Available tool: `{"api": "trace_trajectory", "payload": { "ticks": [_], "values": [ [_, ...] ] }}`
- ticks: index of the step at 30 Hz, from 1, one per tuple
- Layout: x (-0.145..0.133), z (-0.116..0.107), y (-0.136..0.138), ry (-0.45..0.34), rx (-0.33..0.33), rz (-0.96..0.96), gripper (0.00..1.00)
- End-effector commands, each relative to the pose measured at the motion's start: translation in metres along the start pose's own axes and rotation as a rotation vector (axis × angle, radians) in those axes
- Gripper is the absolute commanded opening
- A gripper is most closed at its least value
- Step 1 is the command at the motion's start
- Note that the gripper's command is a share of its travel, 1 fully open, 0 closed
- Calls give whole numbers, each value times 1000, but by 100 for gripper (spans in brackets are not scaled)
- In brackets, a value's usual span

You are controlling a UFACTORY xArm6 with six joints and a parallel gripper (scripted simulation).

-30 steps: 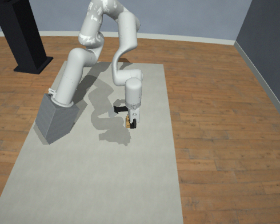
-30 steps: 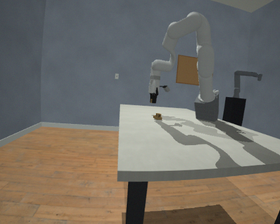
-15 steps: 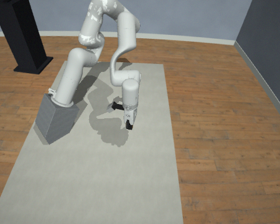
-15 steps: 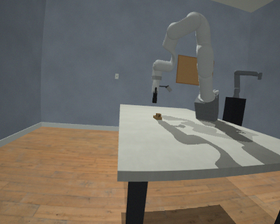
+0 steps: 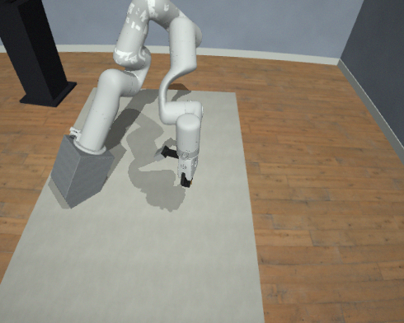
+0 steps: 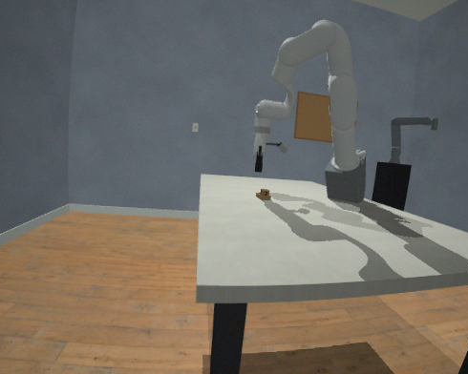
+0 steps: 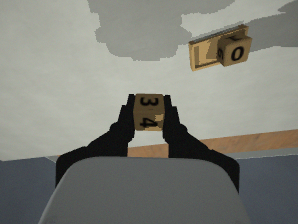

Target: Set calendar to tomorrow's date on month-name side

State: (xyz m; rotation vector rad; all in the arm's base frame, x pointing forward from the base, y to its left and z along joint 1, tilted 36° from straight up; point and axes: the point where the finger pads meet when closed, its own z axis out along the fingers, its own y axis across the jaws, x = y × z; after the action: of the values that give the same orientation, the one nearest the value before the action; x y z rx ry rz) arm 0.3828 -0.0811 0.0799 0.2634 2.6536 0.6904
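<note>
My gripper [image 5: 186, 180] [image 6: 258, 165] [image 7: 149, 104] is shut on a wooden cube [image 7: 149, 111] and holds it in the air above the table. The wrist view shows a 3 and a 4 on this cube, both turned sideways. The wooden tray [image 6: 262, 197] [image 7: 202, 56] rests on the table, below and off to one side of the gripper. The other cube [image 6: 265, 192] [image 7: 237, 53] is in one end of the tray, with a 0 on top; the digit on its side is unclear. The tray's other end is vacant. In the top view the arm hides the tray.
The pale table [image 5: 131, 264] [image 6: 243, 243] carries the arm's grey base block [image 5: 83, 177] [image 6: 345, 185], well away from the tray. The table's edge shows behind the held cube in the wrist view. A black stand [image 5: 36, 53] [image 6: 392, 183] is beyond the table.
</note>
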Motion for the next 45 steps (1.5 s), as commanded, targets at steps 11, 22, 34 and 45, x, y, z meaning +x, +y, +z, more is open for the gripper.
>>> {"api": "trace_trajectory", "payload": {
  "ticks": [11, 22, 34, 45],
  "values": [
    [-1, 13, 0, -3, 1, -1, 27],
    [-1, 52, -1, -3, 1, -1, 27],
    [-1, 93, -2, -3, 1, -1, 27],
    [-1, 96, -2, -3, 1, -1, 27]
  ]
}}
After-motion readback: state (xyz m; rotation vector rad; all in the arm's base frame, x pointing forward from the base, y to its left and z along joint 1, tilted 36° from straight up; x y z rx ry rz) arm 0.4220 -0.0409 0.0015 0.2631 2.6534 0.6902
